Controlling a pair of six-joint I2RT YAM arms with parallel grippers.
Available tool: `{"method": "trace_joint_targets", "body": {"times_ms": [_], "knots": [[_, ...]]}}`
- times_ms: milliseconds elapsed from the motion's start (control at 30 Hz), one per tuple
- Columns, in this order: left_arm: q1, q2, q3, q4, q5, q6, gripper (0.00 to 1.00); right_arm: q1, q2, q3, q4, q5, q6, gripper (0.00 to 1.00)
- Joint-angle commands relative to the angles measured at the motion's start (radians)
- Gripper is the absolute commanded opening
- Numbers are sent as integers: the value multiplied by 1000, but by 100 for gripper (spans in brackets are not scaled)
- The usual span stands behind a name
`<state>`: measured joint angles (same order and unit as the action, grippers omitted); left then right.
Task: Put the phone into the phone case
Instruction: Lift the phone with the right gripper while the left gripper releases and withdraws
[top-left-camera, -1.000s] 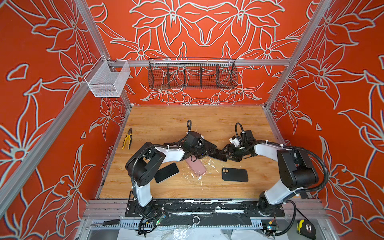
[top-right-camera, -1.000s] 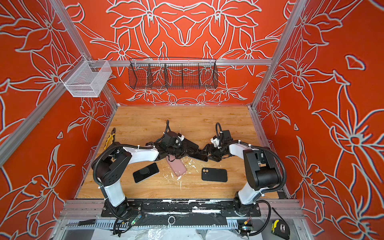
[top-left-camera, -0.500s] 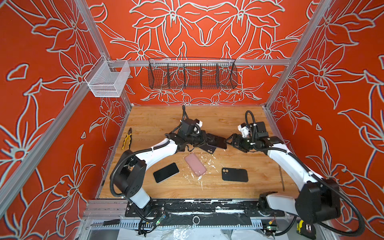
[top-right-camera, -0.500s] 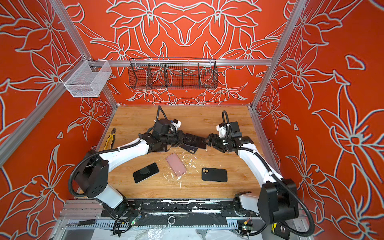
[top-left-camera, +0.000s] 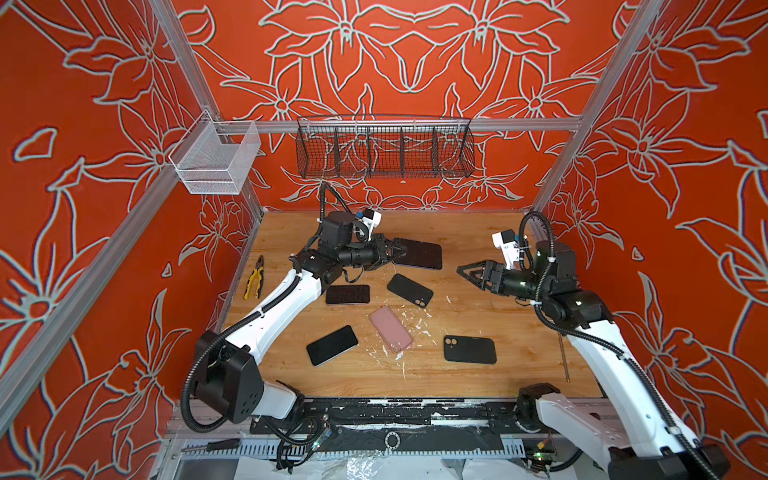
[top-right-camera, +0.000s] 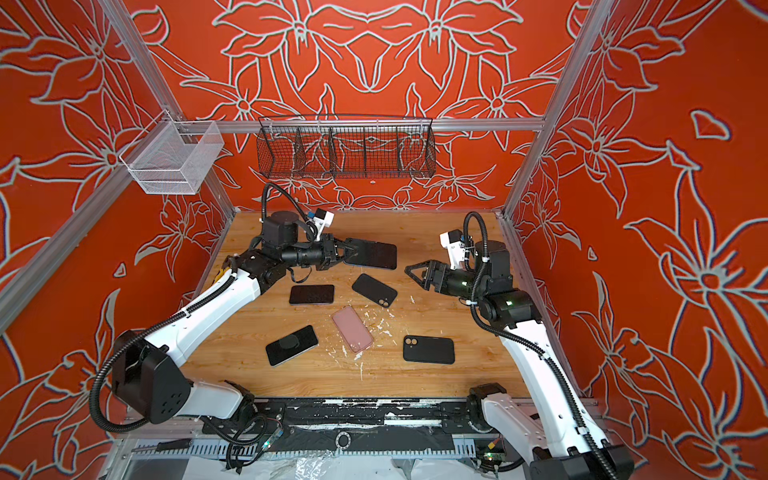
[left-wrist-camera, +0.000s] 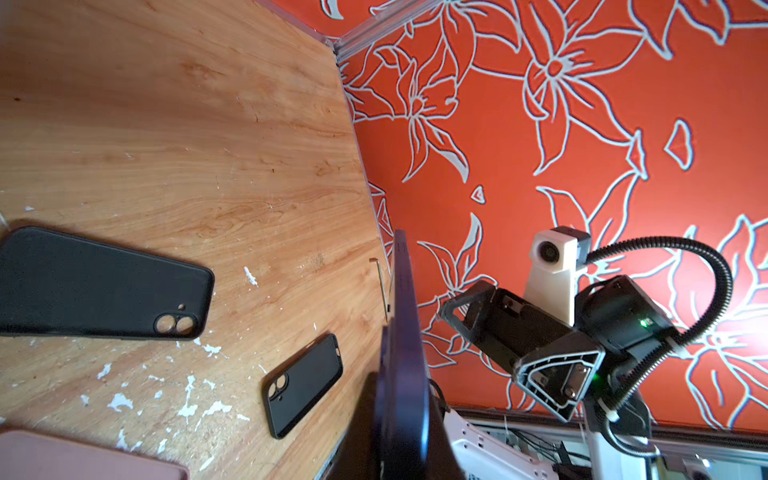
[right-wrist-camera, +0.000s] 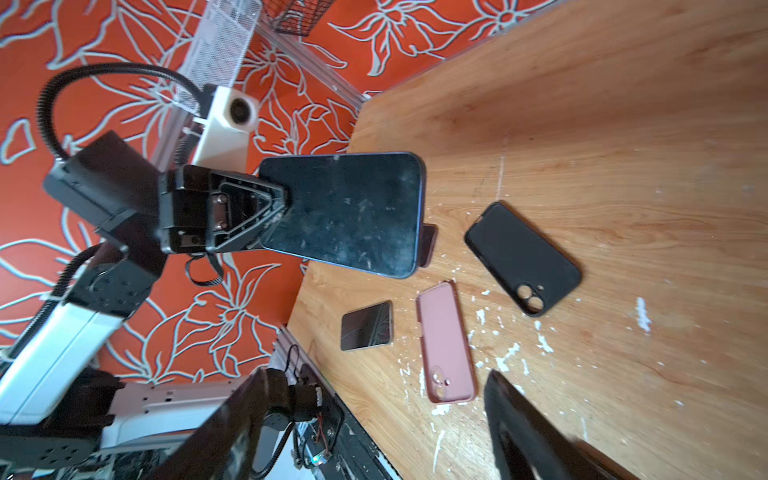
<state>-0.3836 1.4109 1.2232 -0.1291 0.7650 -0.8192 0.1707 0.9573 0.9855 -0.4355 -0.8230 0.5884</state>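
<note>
My left gripper (top-left-camera: 398, 252) (top-right-camera: 351, 252) is shut on the short end of a dark-screened phone (top-left-camera: 419, 254) (top-right-camera: 372, 255) (right-wrist-camera: 345, 212) and holds it level in the air over the back middle of the table. The left wrist view shows that phone (left-wrist-camera: 401, 353) edge-on between the jaws. My right gripper (top-left-camera: 462, 271) (top-right-camera: 410, 271) (right-wrist-camera: 374, 436) hangs open and empty to the phone's right, pointing at it across a gap. Below lie a black phone case (top-left-camera: 410, 290) (right-wrist-camera: 521, 257), a pink case (top-left-camera: 390, 329) (right-wrist-camera: 445, 340) and another black case (top-left-camera: 469, 349) (left-wrist-camera: 303, 384).
Two other phones (top-left-camera: 348, 294) (top-left-camera: 332, 345) lie flat left of the cases. Yellow-handled pliers (top-left-camera: 254, 282) rest by the left wall and a thin rod (top-left-camera: 563, 357) by the right wall. A black wire basket (top-left-camera: 384, 147) and a white one (top-left-camera: 216, 160) hang on the rails.
Both grippers were together low at the table's middle. The left has risen toward the back with the phone; the right has risen almost straight up with its jaws open.
</note>
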Motion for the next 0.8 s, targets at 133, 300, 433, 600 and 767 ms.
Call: {"method": "trace_joint_targets", "body": {"times_ms": [133, 300, 433, 600, 767], "knots": [[15, -117, -30, 94, 153, -131, 5, -5, 52, 0, 106, -138, 46, 82], [17, -116, -85, 279, 177, -290, 6, -4, 74, -51, 251, -166, 165, 82], [17, -82, -146, 475, 162, -434, 6, -5, 98, -141, 601, -178, 410, 80], [17, -13, -178, 656, 167, -552, 6, -4, 184, -146, 793, -157, 533, 76], [17, 54, -168, 728, 182, -585, 6, 0, 262, -148, 962, -171, 644, 74]]}}
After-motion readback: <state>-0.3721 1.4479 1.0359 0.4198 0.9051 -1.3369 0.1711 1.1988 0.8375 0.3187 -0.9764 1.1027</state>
